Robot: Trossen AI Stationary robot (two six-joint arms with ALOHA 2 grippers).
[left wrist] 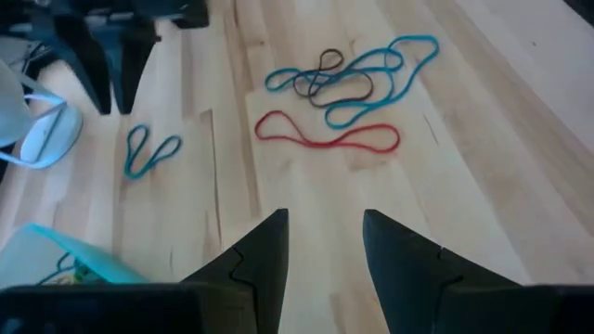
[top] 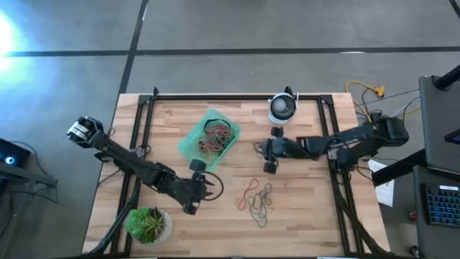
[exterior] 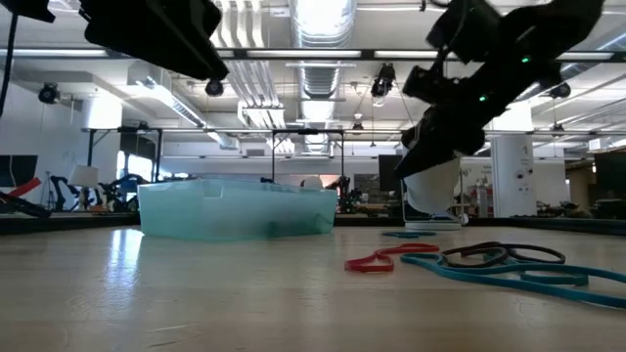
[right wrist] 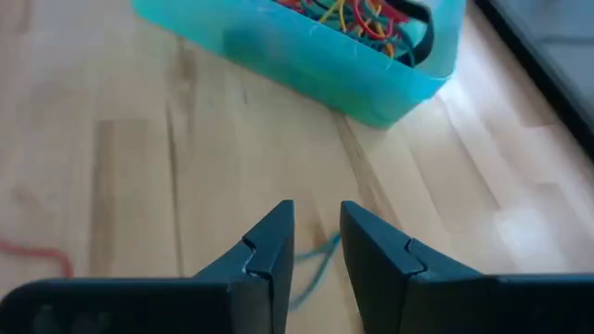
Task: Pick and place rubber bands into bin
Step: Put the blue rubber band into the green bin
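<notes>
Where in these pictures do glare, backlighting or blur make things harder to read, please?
High view: a bright flare whitens the floor at the upper left corner. Low view: ceiling lights backlight both arms into dark silhouettes, and the nearest rubber bands look soft. Right wrist view: the bin is blurred; the right gripper stays sharper.

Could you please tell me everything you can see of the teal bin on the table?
The bin is a small rectangular tray of translucent teal-green plastic with low walls and an open top. It sits flat on the wooden table, set at an angle to the table's edges, towards the far side and left of centre. Inside lies a tangle of rubber bands in red, yellow, green and dark tones. Neither gripper touches it.
</notes>
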